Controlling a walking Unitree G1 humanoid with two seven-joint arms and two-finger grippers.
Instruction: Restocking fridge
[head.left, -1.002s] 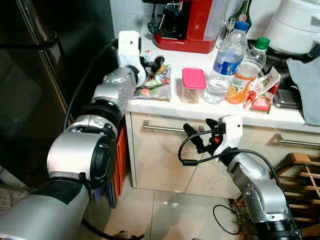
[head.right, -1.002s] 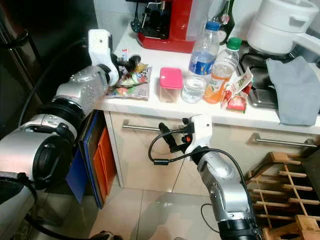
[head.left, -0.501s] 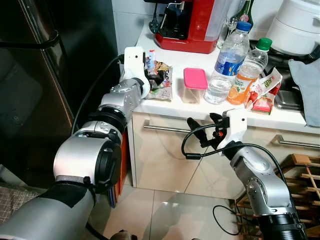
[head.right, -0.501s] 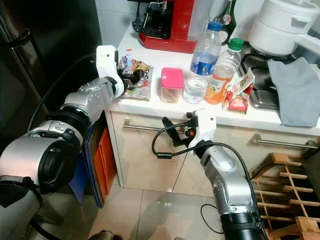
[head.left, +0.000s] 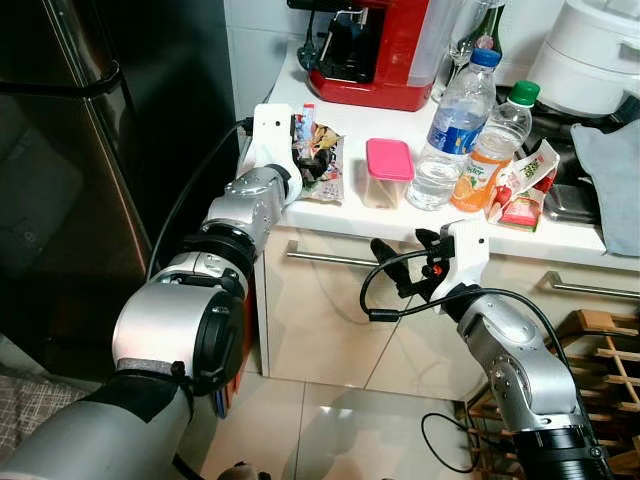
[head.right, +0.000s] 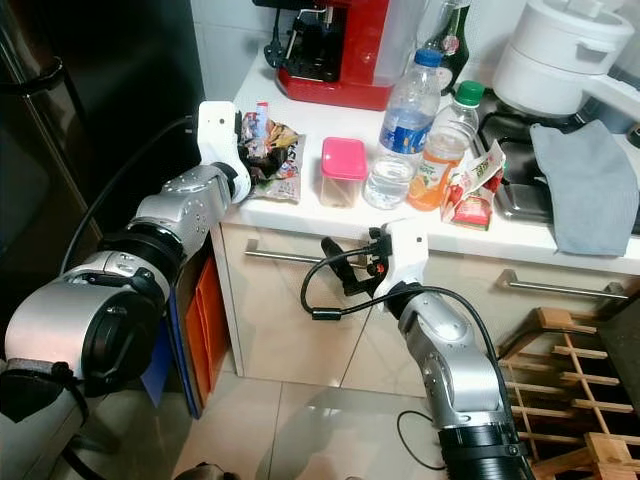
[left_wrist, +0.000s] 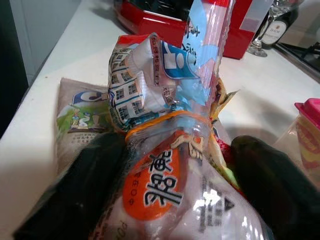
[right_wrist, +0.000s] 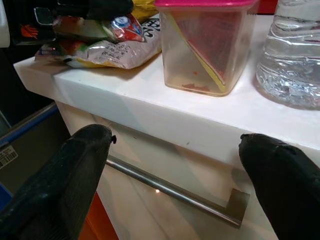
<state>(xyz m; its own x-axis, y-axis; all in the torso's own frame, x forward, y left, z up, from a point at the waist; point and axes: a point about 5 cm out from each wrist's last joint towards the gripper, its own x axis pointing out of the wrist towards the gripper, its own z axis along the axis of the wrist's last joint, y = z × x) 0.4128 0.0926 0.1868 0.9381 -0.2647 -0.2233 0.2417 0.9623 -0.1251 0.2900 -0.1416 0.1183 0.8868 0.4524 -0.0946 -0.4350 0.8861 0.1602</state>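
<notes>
A crinkled clear snack packet (left_wrist: 170, 170) with an orange label sits between the two black fingers of my left gripper (head.left: 308, 152), which is still open around it at the left end of the white counter (head.left: 350, 120). The packet's top stands upright above the fingers. Under it a second, flat packet (left_wrist: 82, 112) lies on the counter. My right gripper (right_wrist: 182, 150) is open and holds nothing. It hovers below the counter edge, in front of the drawer handle (head.left: 325, 258). The dark fridge door (head.left: 70, 150) stands shut to the left of the counter.
Along the counter stand a pink-lidded container (head.left: 388, 170), a water bottle (head.left: 452, 120), an orange juice bottle (head.left: 488, 150) and red sachets (head.left: 525, 185). Behind them are a red coffee machine (head.left: 385, 50) and a white pot (head.left: 590, 55). A wooden rack (head.left: 600, 350) stands low right.
My left gripper has come down around the clear packet. The right gripper has risen slightly and stayed open.
</notes>
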